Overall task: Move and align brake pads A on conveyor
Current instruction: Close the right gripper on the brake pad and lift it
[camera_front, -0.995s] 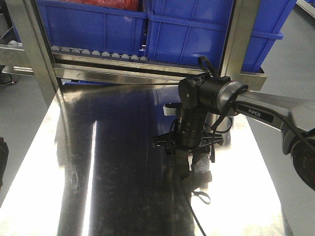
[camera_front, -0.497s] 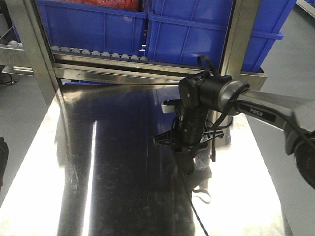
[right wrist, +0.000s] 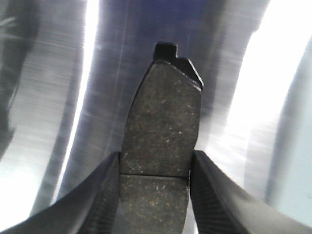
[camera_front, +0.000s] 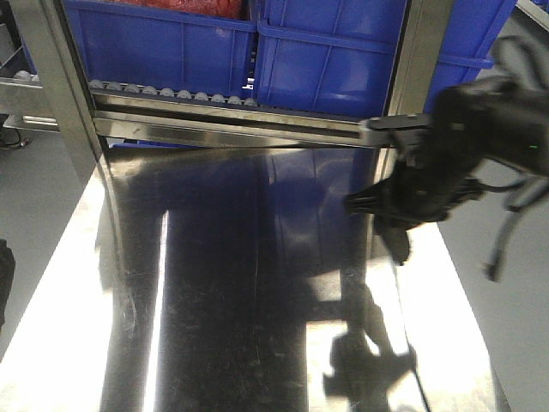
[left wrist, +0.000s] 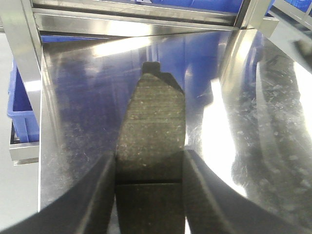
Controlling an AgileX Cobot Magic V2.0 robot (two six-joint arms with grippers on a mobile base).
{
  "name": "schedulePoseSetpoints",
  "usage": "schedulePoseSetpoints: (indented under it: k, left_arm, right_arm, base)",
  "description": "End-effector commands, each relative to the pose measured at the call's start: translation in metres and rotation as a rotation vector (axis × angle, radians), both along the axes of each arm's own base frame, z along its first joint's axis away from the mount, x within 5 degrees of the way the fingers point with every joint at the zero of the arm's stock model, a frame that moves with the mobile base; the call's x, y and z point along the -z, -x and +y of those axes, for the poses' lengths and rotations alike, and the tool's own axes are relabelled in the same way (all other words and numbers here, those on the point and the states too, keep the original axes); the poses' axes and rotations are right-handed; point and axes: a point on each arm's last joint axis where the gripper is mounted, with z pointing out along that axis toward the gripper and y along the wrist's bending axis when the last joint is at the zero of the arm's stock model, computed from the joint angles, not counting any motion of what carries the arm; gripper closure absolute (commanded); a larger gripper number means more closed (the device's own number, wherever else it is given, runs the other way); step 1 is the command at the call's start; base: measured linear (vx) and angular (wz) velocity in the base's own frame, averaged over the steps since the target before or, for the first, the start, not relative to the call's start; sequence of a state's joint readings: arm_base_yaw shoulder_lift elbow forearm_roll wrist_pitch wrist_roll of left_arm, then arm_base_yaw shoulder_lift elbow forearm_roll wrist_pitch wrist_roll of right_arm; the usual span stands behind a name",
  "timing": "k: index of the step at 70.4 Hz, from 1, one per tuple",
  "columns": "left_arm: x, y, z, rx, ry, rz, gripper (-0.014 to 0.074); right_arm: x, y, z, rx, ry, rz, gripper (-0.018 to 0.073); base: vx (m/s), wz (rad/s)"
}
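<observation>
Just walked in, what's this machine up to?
A two-armed robot is carrying parts. Its left gripper is shut on one dark-grey brake pad, its right gripper on a second brake pad. Both are held over a shiny steel tabletop, with blue bins on the rack behind. No conveyor belt is in view, so neither pad is placed yet.

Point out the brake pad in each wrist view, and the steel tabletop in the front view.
left brake pad (left wrist: pixel 151 131): left wrist view, on the grey friction face above the groove.
right brake pad (right wrist: pixel 163 122): right wrist view, on the middle of the friction face.
steel tabletop (camera_front: pixel 214 283): front view, on the bare reflective centre.
</observation>
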State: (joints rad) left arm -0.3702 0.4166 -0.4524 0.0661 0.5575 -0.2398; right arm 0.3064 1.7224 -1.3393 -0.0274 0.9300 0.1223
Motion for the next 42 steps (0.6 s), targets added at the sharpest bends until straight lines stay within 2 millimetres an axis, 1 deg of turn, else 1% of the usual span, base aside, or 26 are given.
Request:
schedulePoseSetpoints:
  k: [1, 4, 5, 6, 10, 13, 14, 16, 17, 26, 31, 42]
  left_arm:
    - [-0.018, -0.002, -0.001, 0.006, 0.045, -0.114, 0.0602]
    - [-0.018, -0.002, -0.001, 0.006, 0.045, -0.114, 0.0602]
    - [-0.018, -0.002, -0.001, 0.006, 0.045, -0.114, 0.0602]
    - [-0.018, -0.002, -0.001, 0.006, 0.045, -0.114, 0.0602]
    - [-0.018, -0.002, -0.001, 0.006, 0.045, -0.114, 0.0602]
    - [-0.018, -0.002, -0.001, 0.006, 0.045, -0.114, 0.0602]
    - [-0.018, -0.002, -0.001, 0.006, 0.045, -0.114, 0.0602]
    - [-0.018, -0.002, -0.001, 0.006, 0.045, -0.114, 0.0602]
    - [-0.018, -0.002, -0.001, 0.006, 0.045, -0.114, 0.0602]
    - [-0.018, -0.002, -0.001, 0.006, 0.045, -0.114, 0.0602]
    - [-0.018, -0.002, -0.001, 0.006, 0.045, -0.114, 0.0602]
    - [-0.018, -0.002, -0.001, 0.006, 0.045, -0.114, 0.0602]
  right_arm:
    - [-0.039, 0.022, -0.025, -0.009, -0.033, -0.193, 0.0561]
    - [-0.045, 0.033, -0.033, 0.004, -0.039, -0.241, 0.0561]
    - [-0.044, 0.036, -0.036, 0.009, -0.038, -0.240, 0.0561]
    - [-0.048, 0.042, -0.039, 0.015, -0.043, -0.265, 0.0561]
    - [-0.053, 0.057, -0.047, 0.029, -0.054, -0.321, 0.0561]
    - [-0.062, 0.072, -0.052, 0.034, -0.066, -0.393, 0.0561]
    - [-0.061, 0.075, -0.053, 0.034, -0.066, -0.395, 0.0561]
    - [-0.067, 0.086, -0.055, 0.030, -0.076, -0.443, 0.0561]
    - [-0.068, 0.088, -0.055, 0.030, -0.080, -0.459, 0.0561]
    - [-0.080, 0.130, -0.063, 0.027, -0.121, -0.623, 0.0561]
    - [-0.082, 0.152, -0.067, 0.028, -0.143, -0.698, 0.0561]
    - [-0.077, 0.195, -0.076, 0.003, -0.149, -0.831, 0.0561]
  base:
    - [0.00, 0.00]
    - [0.00, 0.00]
    - [0.00, 0.00]
    - [0.00, 0.00]
    - [0.00, 0.00]
    - [0.00, 0.00]
    - [0.00, 0.00]
    - [0.00, 0.00]
    - [0.00, 0.00]
    - [0.00, 0.00]
    - [0.00, 0.00]
    - [0.00, 0.00]
